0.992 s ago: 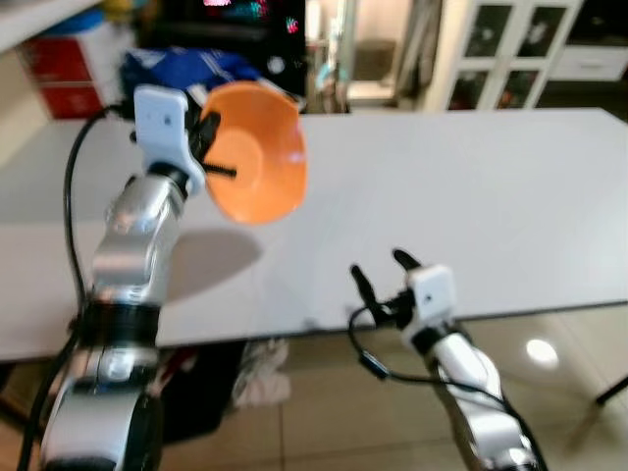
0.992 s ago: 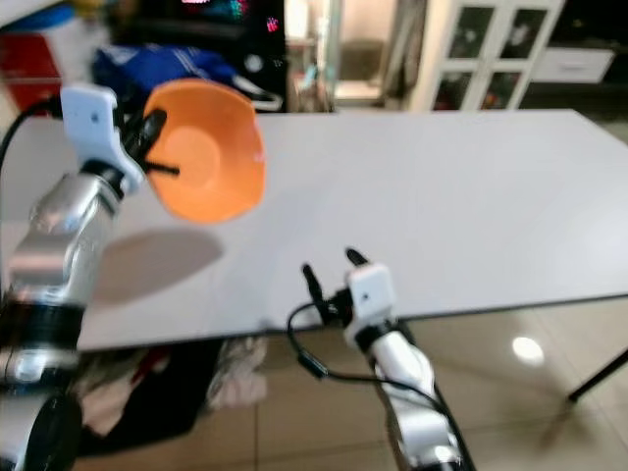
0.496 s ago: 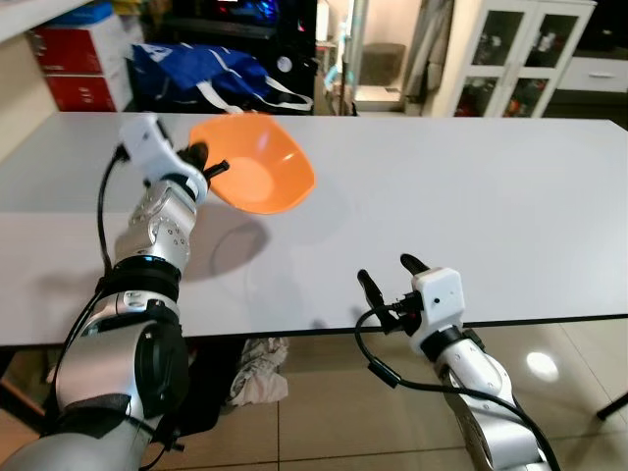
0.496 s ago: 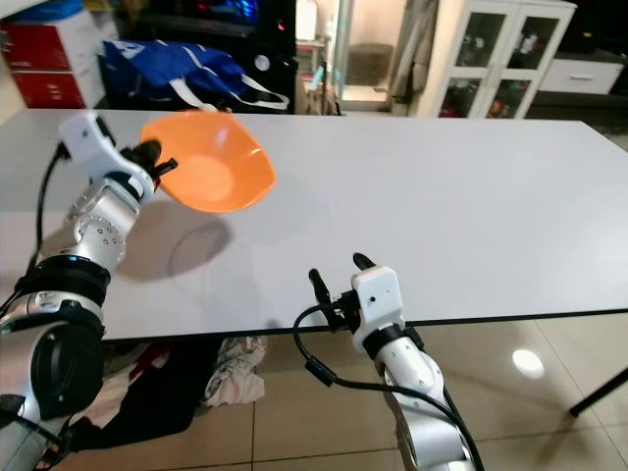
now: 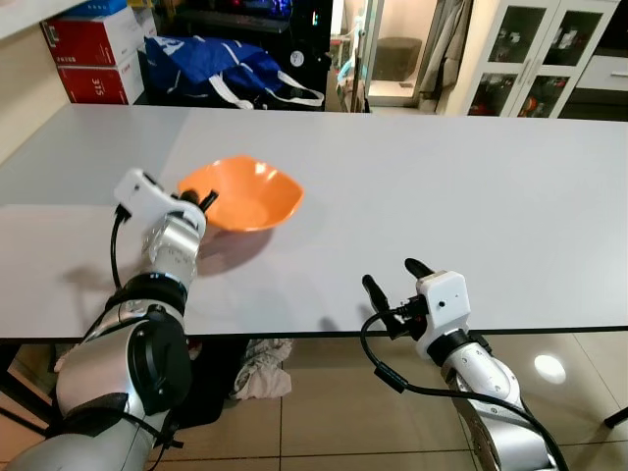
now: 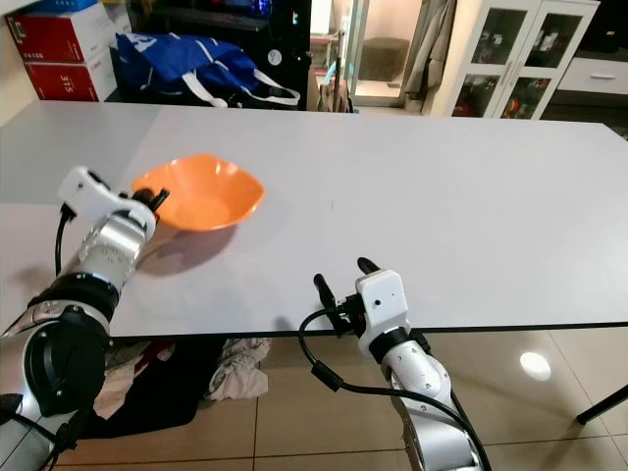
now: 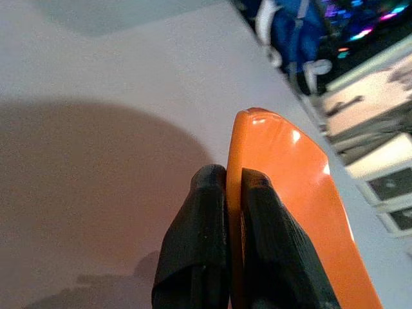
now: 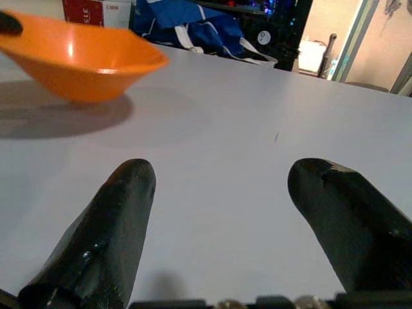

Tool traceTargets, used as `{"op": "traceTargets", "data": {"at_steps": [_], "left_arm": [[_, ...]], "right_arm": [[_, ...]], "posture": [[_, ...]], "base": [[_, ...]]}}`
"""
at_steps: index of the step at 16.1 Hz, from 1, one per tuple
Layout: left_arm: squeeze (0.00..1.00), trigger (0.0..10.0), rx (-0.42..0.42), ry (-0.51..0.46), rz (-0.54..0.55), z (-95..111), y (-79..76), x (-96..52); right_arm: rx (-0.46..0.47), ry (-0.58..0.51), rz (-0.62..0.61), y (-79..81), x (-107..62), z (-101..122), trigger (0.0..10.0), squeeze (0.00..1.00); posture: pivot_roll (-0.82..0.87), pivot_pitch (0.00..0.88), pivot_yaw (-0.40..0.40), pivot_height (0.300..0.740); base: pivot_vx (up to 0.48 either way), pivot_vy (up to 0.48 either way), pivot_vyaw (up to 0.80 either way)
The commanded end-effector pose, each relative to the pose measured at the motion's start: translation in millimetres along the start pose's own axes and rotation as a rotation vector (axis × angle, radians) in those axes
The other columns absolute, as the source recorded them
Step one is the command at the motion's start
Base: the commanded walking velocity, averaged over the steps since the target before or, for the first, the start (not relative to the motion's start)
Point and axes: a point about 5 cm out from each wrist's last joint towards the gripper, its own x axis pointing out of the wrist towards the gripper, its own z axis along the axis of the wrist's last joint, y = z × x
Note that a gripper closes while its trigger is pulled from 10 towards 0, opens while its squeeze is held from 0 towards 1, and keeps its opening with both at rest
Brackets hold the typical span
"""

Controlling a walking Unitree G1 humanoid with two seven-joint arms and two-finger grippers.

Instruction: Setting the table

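Observation:
An orange bowl (image 5: 242, 193) is held upright just above the white table (image 5: 442, 177), over its left half. My left gripper (image 5: 196, 200) is shut on the bowl's near-left rim; in the left wrist view its black fingers (image 7: 206, 225) pinch the orange rim (image 7: 283, 187). My right gripper (image 5: 392, 285) hovers open at the table's near edge, right of centre, with nothing between its fingers (image 8: 109, 232). From the right wrist view the bowl (image 8: 77, 58) is farther along the table, its shadow beneath it.
A blue bag (image 5: 221, 69) and red boxes (image 5: 93, 44) stand behind the table's far left. White glass-door cabinets (image 5: 530, 59) are at the back right. Crumpled cloth (image 5: 260, 358) lies on the tiled floor under the table's near edge.
My left gripper has lowered the orange bowl from a tilted pose in the air to upright just above the tabletop. The camera has also shifted. The right gripper stays open at the table edge.

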Motion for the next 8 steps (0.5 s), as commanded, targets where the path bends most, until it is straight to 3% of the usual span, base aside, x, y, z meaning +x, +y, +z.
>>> {"op": "traceTargets", "data": {"at_steps": [1, 7, 8], "left_arm": [[0.00, 0.0, 0.007, -0.019, 0.025, 1.2, 3.7, -0.1], [0.00, 0.0, 0.071, -0.004, 0.026, -14.4, 11.9, -2.4], [0.00, 8.7, 0.079, -0.002, 0.034, -15.5, 13.6, -2.6]], "right_arm": [[0.002, 0.030, 0.004, -2.7, -4.4, -6.1, 10.0, 0.00], [-0.001, 0.062, 0.005, -8.5, -11.2, -20.6, 10.0, 0.00], [0.000, 0.074, 0.004, -10.5, -14.8, -27.8, 10.0, 0.00]], "posture": [[-0.09, 0.000, -0.023, 0.736], [-0.10, 0.000, -0.029, 0.736], [-0.10, 0.000, -0.029, 0.736]], "base": [[0.000, 0.000, 0.00], [0.000, 0.000, 0.00], [0.000, 0.000, 0.00]]}}
